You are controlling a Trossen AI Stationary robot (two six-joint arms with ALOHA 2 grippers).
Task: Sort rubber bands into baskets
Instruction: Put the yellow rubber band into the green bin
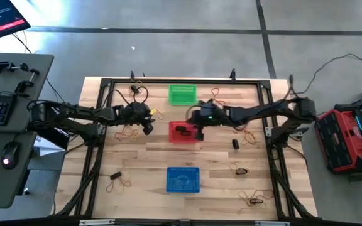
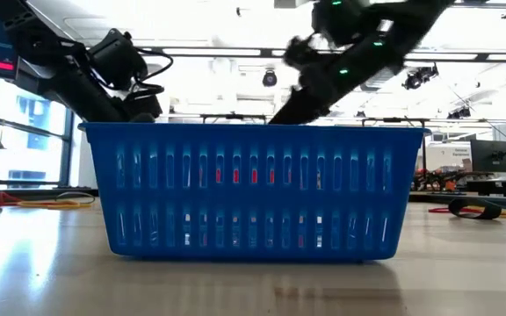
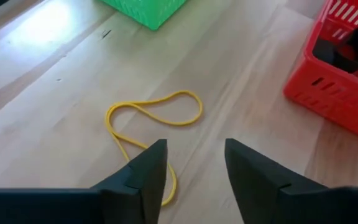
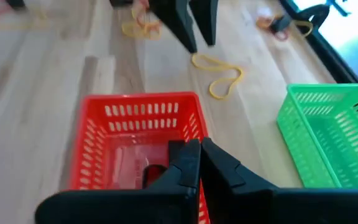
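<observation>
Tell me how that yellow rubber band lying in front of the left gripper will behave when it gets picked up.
The yellow rubber band lies flat in a bent, uneven loop, so it is probably floppy and will dangle. It looks very thin, so likely light and hard to pinch off the table. The left gripper stands open over one end.

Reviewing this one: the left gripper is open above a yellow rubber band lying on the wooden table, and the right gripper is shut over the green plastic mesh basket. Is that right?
Not quite. The right gripper is shut over the red plastic mesh basket, not the green plastic mesh basket, which stands beside it; the right wrist view shows this. The rest holds: the left gripper is open above the yellow rubber band on the wooden table.
</observation>
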